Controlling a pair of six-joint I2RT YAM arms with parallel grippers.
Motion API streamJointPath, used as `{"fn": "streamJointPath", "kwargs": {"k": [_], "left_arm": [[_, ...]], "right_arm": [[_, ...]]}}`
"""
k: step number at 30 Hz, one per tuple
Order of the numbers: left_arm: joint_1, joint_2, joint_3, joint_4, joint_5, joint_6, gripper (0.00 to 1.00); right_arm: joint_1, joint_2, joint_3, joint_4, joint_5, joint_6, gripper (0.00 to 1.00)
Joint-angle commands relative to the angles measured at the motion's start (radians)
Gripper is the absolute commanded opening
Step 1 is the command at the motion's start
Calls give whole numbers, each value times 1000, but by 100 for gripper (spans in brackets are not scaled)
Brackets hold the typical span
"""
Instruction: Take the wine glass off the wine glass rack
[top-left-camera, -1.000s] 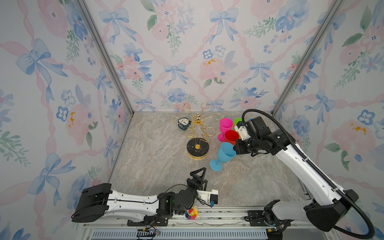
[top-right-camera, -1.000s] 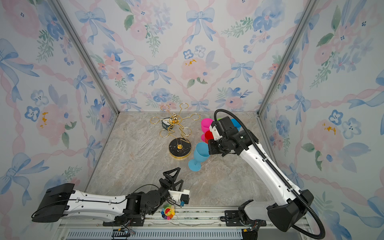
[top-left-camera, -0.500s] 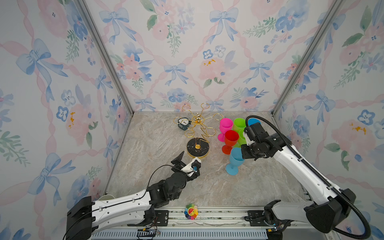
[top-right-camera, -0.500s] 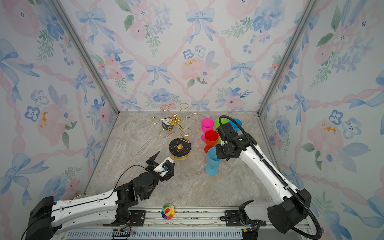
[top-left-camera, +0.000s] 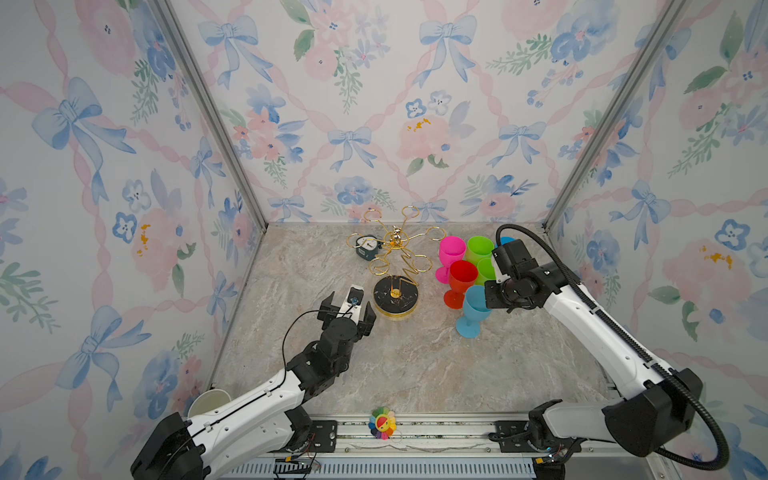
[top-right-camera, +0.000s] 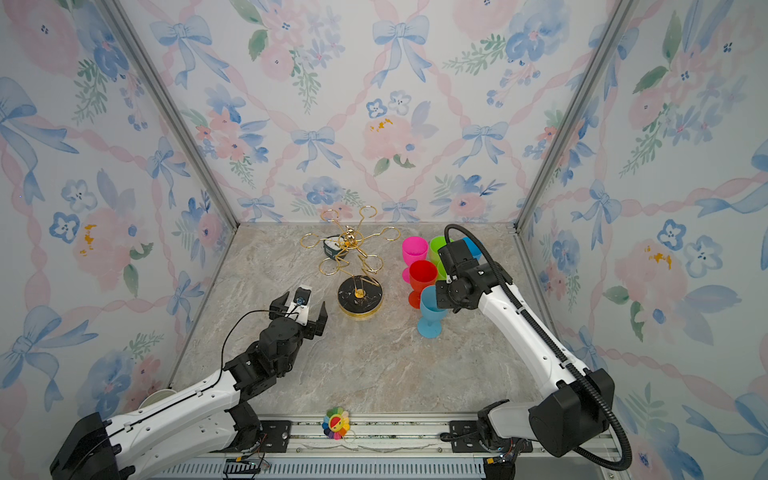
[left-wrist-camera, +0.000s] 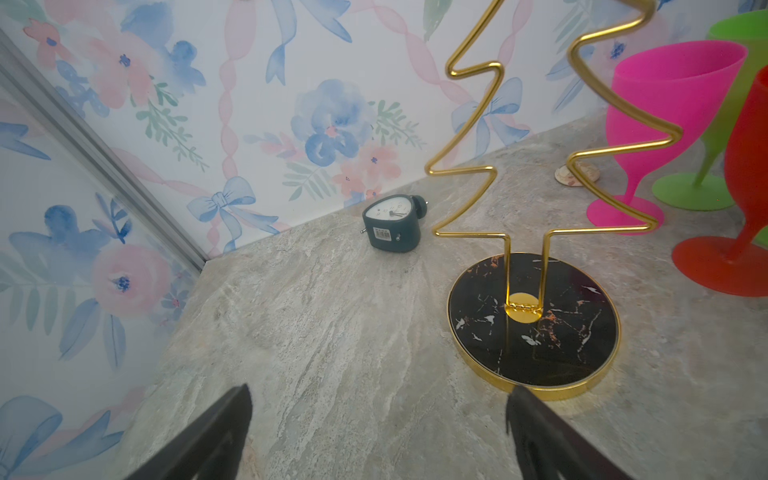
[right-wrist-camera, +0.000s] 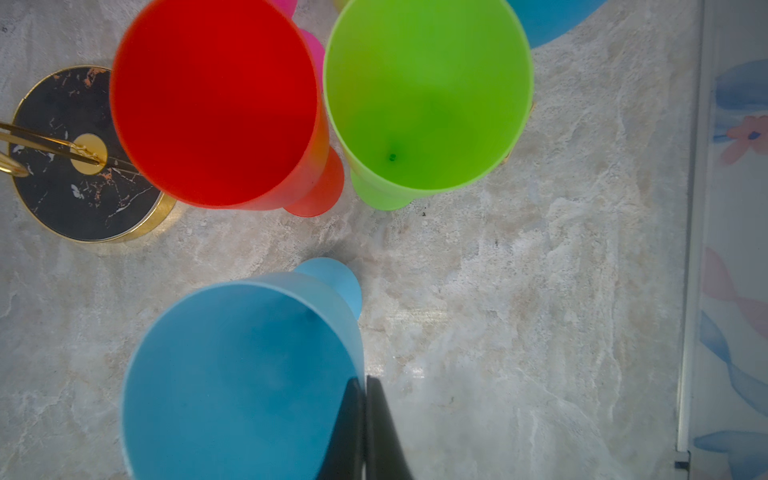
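While my left gripper (top-left-camera: 349, 306) gapes wide and empty beside the rack (top-left-camera: 388, 300), my right gripper (right-wrist-camera: 365, 390) clamps tight on the rim of the blue glass (right-wrist-camera: 241, 382) right of it.

The right gripper (right-wrist-camera: 365, 382) shows only two finger ends in the right wrist view. The frame edge cuts off its body, and in both top views the right arm (top-left-camera: 582, 316) hides the fingers. The blue wine glass (right-wrist-camera: 241, 374) pinched there is blurred and cut off. Behind that claw, a second blue glass (top-right-camera: 471, 245) is almost wholly concealed. Ahead of the left gripper (left-wrist-camera: 378, 390), the wine glass rack (left-wrist-camera: 561, 332) loses its looped arms past the frame edge.
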Motion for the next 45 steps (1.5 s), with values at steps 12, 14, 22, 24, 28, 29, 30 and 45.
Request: {"fn": "streamJointPath", "kwargs": {"k": [12,14,22,24,28,29,30,45], "left_arm": [[134,2,-43,49,58,-109,98],[141,2,-46,54,60,-114,98],[168,10,-48,60,67,-114,98],[173,10,-50,61,70,-116,98],[176,12,-51,64,73,-119,98],[177,12,-52,63,73,-120,98],[178,13,-53,65,74,-119,98],[255,52,-64,123,94,-112,98]], "right_arm": [[-27,15,-48,85,18,-25,0],[-29,15,-51,85,20,-26,0],[-35,17,-60,79,25,-30,0],[-34,15,-64,78,24,-31,0],[-36,13,-68,76,26,-32,2],[-35,12,-68,76,26,-32,2],[-37,11,-68,76,24,-33,4],[-49,-30,6,61,-4,-48,32]]}}
